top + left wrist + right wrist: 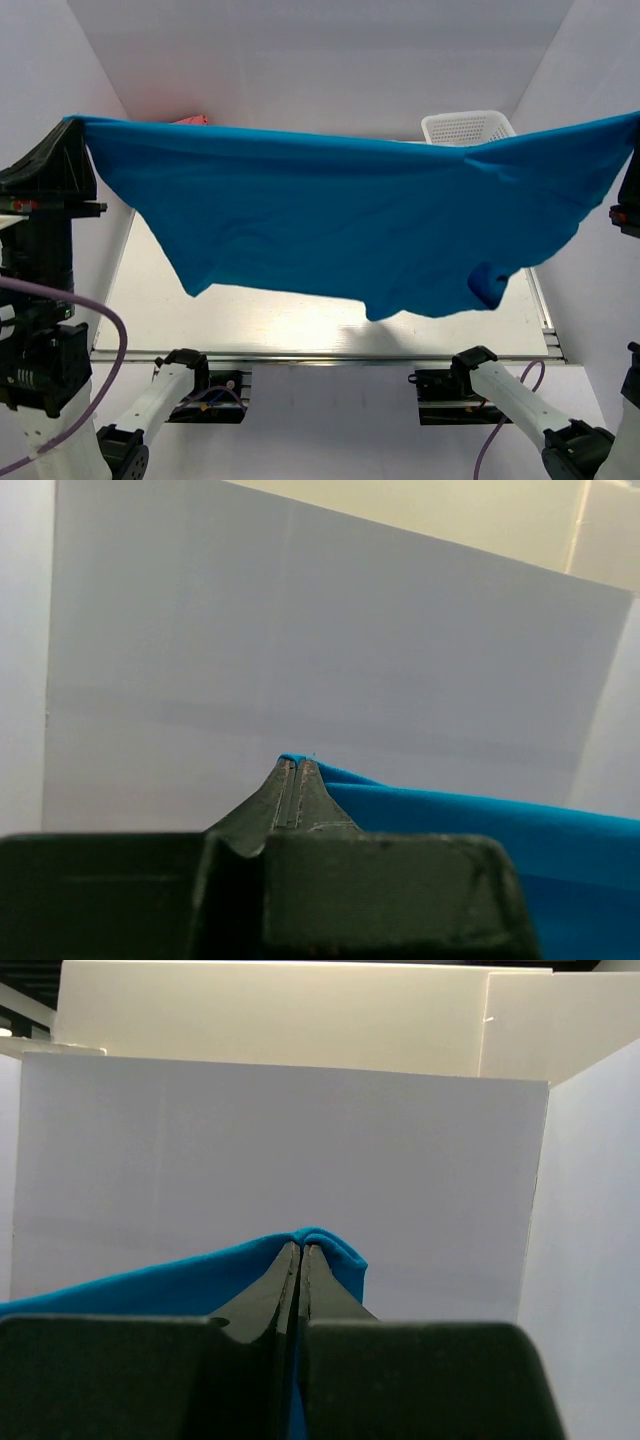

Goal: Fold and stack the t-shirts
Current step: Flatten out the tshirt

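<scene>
The left tool (297, 765) has its fingers pressed together and clamped on a corner of the bright blue t-shirt (340, 230). The cloth comes out at the fingertips and runs off to that tool's right. The right tool (300, 1248) is likewise closed on an edge of the same shirt. A small fold of cloth wraps over its tips, and the rest trails away to its left.

Both tools are raised well above the worktop (250, 320) and held wide apart. The shirt hangs between them as a spread sheet. Its top edge is nearly taut from one tool to the other, dipping slightly at the middle. The lower edge hangs free below the tools and is uneven, reaching lowest nearer the right tool. Contact with the worktop cannot be confirmed.

Beyond the left tool, a strip of salmon-pink cloth (190, 120) shows above the shirt's top edge, its shape hidden. Beyond the shirt, nearer the right tool, a white mesh basket (465, 127) is partly visible.
</scene>
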`<state>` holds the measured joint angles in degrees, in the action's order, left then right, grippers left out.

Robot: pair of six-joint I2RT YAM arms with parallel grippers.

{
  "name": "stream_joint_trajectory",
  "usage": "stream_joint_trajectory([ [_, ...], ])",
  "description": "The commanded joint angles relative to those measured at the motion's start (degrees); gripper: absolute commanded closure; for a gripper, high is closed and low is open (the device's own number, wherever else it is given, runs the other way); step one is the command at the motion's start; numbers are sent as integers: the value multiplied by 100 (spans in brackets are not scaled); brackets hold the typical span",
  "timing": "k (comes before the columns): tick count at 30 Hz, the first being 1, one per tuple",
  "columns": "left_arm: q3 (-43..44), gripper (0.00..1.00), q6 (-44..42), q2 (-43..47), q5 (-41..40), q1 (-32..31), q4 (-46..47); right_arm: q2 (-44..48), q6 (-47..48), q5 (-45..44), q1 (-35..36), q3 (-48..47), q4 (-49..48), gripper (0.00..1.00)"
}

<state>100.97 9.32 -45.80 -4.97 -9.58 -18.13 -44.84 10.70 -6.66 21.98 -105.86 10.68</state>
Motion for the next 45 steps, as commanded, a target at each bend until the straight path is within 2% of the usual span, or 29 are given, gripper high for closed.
stream_joint_trajectory([
  [1,-59,100,139,229,75,36,-129,150,-6,-29,-9,22,-110,100],
  [6,-147,100,202,449,128,36,-305,449,-42,33,-9,215,-110,100],
  [9,-516,100,254,616,268,36,-174,616,-42,-11,-9,513,-171,100],
  [10,-621,100,315,738,269,36,-104,765,-50,-55,-9,871,-215,100],
  [18,-2036,100,536,1152,269,36,318,1056,-217,50,-9,2455,-987,100],
  [25,-3406,100,825,1205,-284,36,740,784,-261,-204,8,3483,-1664,100],
  [31,-4057,100,931,670,-706,36,1056,345,-217,-554,-9,4117,-2069,100],
  [36,-4647,100,809,230,-1515,36,1671,-147,80,-784,-9,4591,-2745,100],
  [40,-4972,100,738,-183,-1515,36,2085,-674,125,-1013,-9,4794,-2922,100],
  [45,-4973,100,685,-928,-1568,36,2428,-1377,178,-1215,-27,4786,-3177,100],
])
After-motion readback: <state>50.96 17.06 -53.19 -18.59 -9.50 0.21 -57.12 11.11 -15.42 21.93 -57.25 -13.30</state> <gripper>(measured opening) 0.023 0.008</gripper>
